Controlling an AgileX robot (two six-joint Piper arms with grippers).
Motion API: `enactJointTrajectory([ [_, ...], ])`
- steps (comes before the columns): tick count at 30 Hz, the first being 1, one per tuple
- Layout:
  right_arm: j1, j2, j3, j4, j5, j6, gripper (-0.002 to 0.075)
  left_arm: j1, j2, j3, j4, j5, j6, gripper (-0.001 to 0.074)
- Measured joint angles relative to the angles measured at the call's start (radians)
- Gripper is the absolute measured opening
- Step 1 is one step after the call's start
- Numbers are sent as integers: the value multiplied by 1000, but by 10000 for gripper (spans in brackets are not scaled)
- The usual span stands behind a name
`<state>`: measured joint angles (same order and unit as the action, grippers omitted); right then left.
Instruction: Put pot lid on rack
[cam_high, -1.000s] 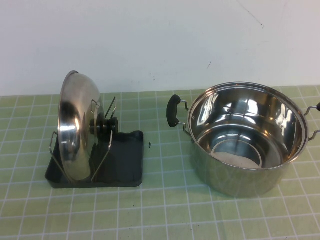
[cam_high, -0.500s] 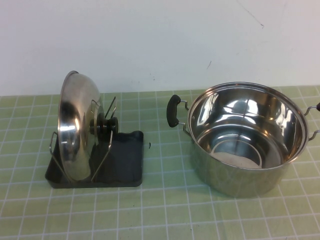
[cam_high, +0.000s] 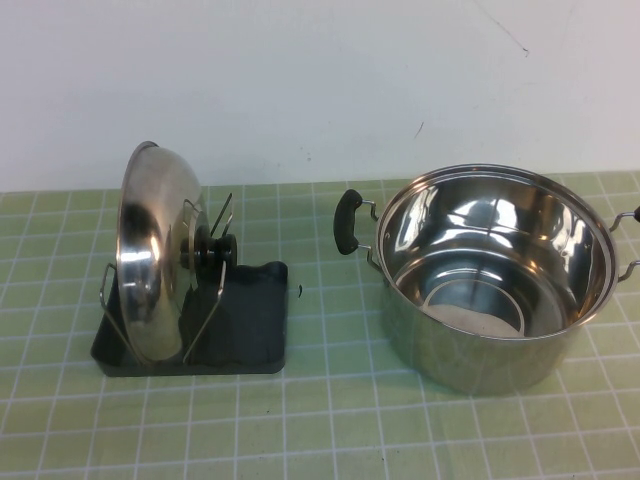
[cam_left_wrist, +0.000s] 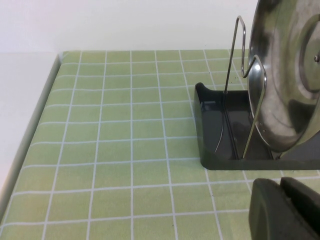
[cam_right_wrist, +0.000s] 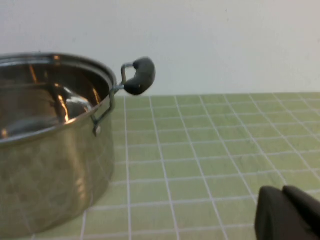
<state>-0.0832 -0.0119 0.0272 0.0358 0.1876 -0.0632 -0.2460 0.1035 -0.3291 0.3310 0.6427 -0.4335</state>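
High view: raised, angled down across the green tiled surface (cam_high: 330, 420) toward the white wall, taking in the whole layout. Left wrist view: low and close, facing the dark grey plastic rack (cam_left_wrist: 225, 145) holding the shiny domed steel lid (cam_left_wrist: 290, 85), left end effector (cam_left_wrist: 287, 210) at frame edge. Right wrist view: low, near the deep steel pot (cam_right_wrist: 50, 140), right end effector (cam_right_wrist: 287, 212) in the corner. Rack (cam_high: 240, 330) and pot (cam_high: 490, 280) shared with the high view.

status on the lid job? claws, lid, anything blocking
Left claw low beside rack, right claw beside pot; neither holds anything. Lid on edge in rack prongs. Nothing blocking.
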Motion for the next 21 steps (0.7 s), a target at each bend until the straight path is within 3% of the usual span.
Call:
enactJointTrajectory([
  [9,115,-2,0,-80,141,87,-1,0,0,0,0,0,0,-1],
  [21,123,-2,0,-134,145,153,-1,0,0,0,0,0,0,-1],
])
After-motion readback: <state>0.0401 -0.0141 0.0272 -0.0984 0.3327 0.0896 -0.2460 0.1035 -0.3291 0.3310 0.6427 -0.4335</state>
